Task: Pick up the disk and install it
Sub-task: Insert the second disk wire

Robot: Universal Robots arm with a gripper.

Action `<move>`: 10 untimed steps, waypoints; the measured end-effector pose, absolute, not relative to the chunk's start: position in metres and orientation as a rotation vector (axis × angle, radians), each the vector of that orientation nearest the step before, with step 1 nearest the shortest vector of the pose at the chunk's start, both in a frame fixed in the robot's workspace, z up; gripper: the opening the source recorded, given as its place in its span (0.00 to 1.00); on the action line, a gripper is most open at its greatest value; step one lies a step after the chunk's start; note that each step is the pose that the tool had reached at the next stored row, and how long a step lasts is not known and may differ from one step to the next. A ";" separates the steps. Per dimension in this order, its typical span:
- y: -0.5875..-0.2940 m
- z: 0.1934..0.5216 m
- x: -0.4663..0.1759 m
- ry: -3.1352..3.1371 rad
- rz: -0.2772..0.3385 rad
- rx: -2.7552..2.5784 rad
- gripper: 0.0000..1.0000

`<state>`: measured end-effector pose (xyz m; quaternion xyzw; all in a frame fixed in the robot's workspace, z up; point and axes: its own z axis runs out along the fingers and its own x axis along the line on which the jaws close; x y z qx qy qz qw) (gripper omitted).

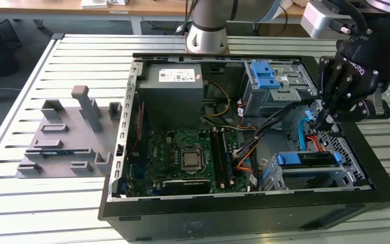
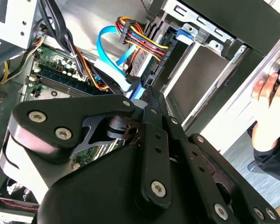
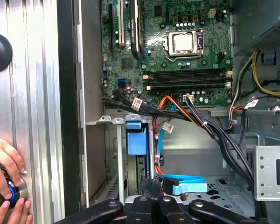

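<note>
Fixture plate (image 1: pixel 63 142), grey, at the exterior view's left on the slatted table (image 1: pixel 79 51); no disk on it. Next over, open computer case (image 1: pixel 249 216) lying on its side, motherboard (image 1: pixel 188 157) in the middle, grey power-supply box (image 1: pixel 174 84) above it in frame. Further right, upper drive cage with blue latch (image 1: pixel 266 76).

Below that, toward the exterior view's right, lower cage holding the disk (image 1: pixel 310 159), blue carrier edge facing up, already sitting inside the bay. Judged: pick-up done, insertion mostly done. Full seating and latching not confirmable; blue data cable (image 1: pixel 308 133) apparently held by the gripper, not visibly plugged in.

Rightmost, gripper (image 1: pixel 322 121) hanging over the case's right edge, just above the disk, pointed down at the bay among the cables. Looks apart from the disk in the exterior view; contact not certain. Released or clenched: clenched. Blue data cable's end seemingly held.

Person's hand (image 3: pixel 4 179) in the first wrist view resting on a blue-ringed knob on the table beside the case.
</note>
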<state>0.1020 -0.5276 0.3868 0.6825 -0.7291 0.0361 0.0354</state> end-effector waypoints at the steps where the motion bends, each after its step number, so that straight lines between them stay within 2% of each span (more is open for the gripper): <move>1: -0.527 0.387 0.102 -2.240 0.111 2.097 0.11; 10: -0.520 0.389 0.099 -2.240 0.111 2.097 0.11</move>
